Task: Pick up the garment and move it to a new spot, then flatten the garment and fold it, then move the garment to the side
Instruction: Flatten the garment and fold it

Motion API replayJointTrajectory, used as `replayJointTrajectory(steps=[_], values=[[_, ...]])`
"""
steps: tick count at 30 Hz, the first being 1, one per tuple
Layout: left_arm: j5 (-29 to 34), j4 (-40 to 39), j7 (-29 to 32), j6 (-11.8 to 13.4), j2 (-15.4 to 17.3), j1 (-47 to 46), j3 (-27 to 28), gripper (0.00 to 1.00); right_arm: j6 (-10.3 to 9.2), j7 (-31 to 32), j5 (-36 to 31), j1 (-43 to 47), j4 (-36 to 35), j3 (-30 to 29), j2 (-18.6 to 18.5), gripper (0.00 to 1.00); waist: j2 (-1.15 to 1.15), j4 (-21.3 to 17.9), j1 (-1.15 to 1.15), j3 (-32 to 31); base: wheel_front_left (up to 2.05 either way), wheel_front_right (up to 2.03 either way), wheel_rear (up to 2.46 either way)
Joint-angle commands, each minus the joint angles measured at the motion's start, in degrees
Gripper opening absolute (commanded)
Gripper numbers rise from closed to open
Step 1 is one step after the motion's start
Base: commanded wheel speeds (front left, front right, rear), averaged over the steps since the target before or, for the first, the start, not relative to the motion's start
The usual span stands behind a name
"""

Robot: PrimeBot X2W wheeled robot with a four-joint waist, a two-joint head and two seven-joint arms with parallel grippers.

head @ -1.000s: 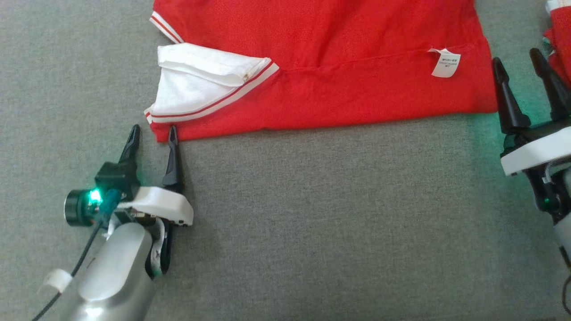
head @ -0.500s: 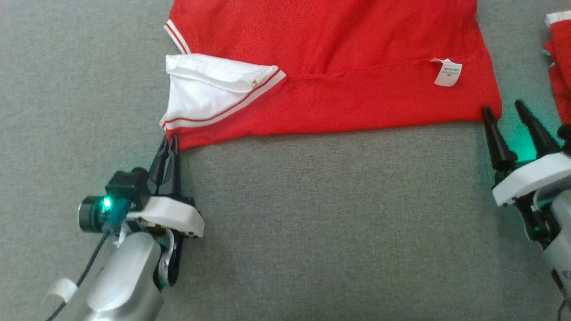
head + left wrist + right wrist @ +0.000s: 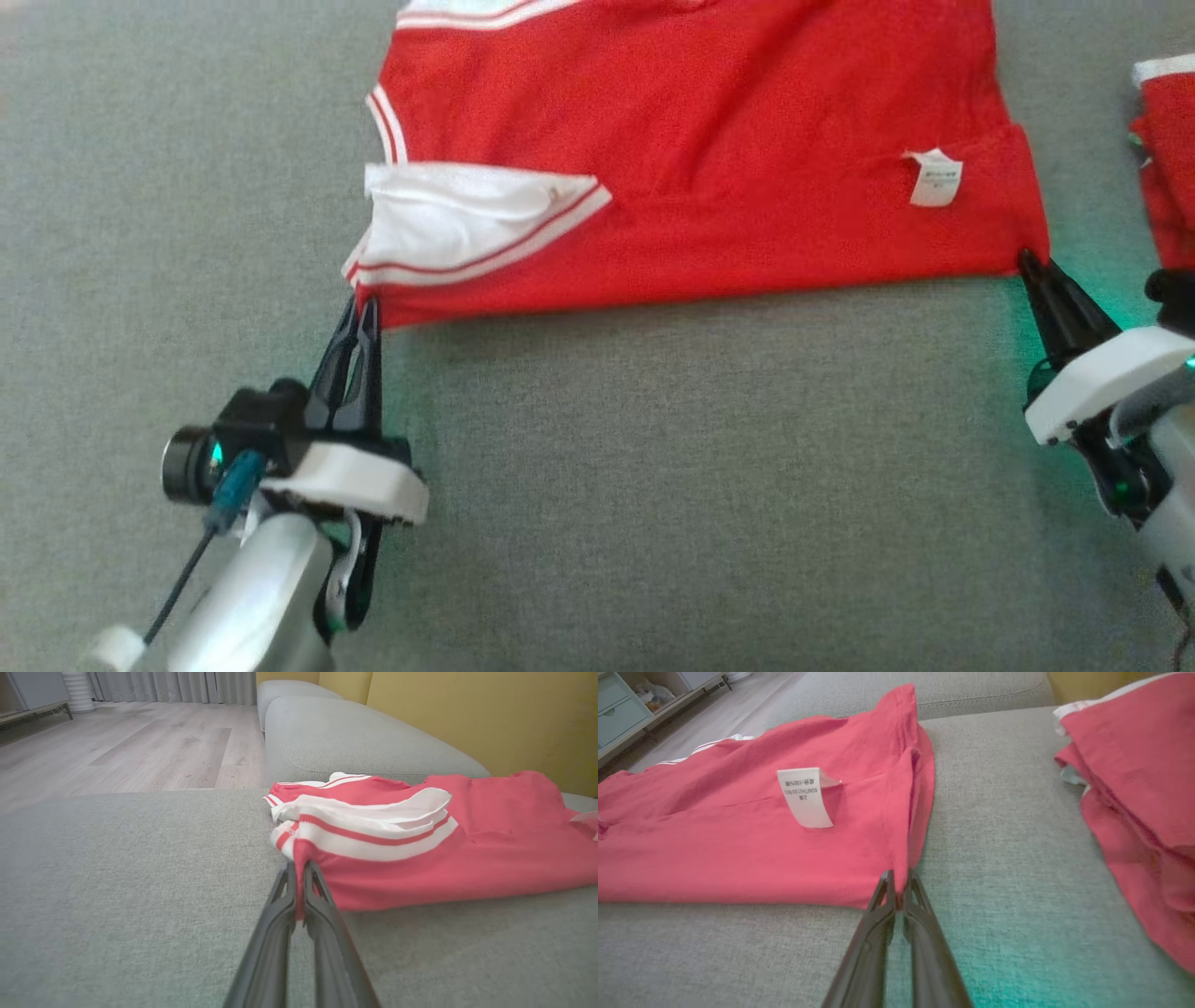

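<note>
Left claw: the left gripper (image 3: 363, 308) is pinched shut on the garment (image 3: 700, 140) at its near left corner. A second ago it stood wide, just short of that hem.
Right claw: the right gripper (image 3: 1028, 261) is clamped on the near right corner. It closed later, having still been spread beside the hem half a second ago.
Meaning: both near corners are held, so a lift or fold looks ready to start.
Garment: spread on the grey cushion (image 3: 653, 467), reaching away from both claws.
Just beyond left claw: white striped trim (image 3: 467, 219), bunched at the tips.
Just beyond right claw: care label (image 3: 805, 795), slightly inward.
Obstacle: a second red pile (image 3: 1134, 765), near the right claw's outer side but apart, could be swept.
Far: wooden floor (image 3: 140, 742).
</note>
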Motion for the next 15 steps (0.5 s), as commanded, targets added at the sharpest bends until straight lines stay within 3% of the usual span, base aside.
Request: replayJointTrajectory(steps=[1,9,15], values=[[-0.37,-1.97,-0.35,-0.08,2.07,0.28,1.86,0.0,-0.05,-0.75,0.56,1.58,-0.97,0.71,-2.1,0.0,0.0,-0.2,0.0,-0.91,0.0,0.0,0.0],[-2.53,-10.38,1.5,0.36,5.43,9.74,1.9,0.0,-0.05,-1.49,1.65,7.51,-4.28,4.03,-7.13,0.0,0.0,-0.87,0.0,-4.55,0.0,0.0,0.0],[-3.64,-16.21,3.09,2.59,6.5,18.34,0.89,0.0,-0.05,-2.43,1.06,14.66,-8.34,3.24,-10.03,0.0,0.0,-1.99,0.0,-6.22,0.0,0.0,0.0]])
